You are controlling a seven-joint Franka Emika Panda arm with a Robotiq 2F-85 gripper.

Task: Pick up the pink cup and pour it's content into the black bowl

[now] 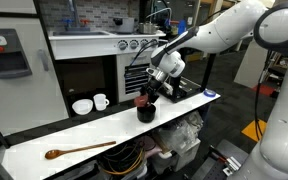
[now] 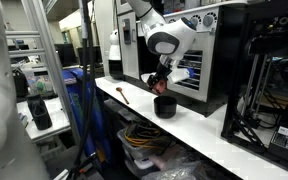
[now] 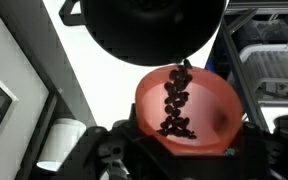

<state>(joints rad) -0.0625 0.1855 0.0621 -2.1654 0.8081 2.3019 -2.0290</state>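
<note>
On the long white counter (image 1: 184, 105), your gripper (image 1: 150, 92) holds the pink cup (image 1: 142, 99) just above the black bowl (image 1: 145, 113). The jaws are closed against the cup's sides. In both exterior views the cup is tipped over with its mouth toward the bowl, and it hangs close over the bowl's rim rather than resting on it.

Your wrist view looks straight into the cup (image 3: 209, 110), and its open mouth fills the middle of the frame. A trail of small dark pieces (image 3: 176, 100) (beans, by the look of them, though they are too blurred to be sure) runs from the cup's floor up to the lip nearest the bowl (image 3: 154, 25). The bowl's dark round sits at the top of that view, its edge just beside the cup's lip. You can see one finger (image 3: 102, 158) on each flank of the cup, at the bottom of the frame.

In the dark nook behind the counter, a white bowl (image 1: 82, 106) and a white mug (image 1: 101, 101) stand side by side, well apart from the pour. A wooden spoon (image 1: 79, 150) lies flat near the counter's front edge.
</note>
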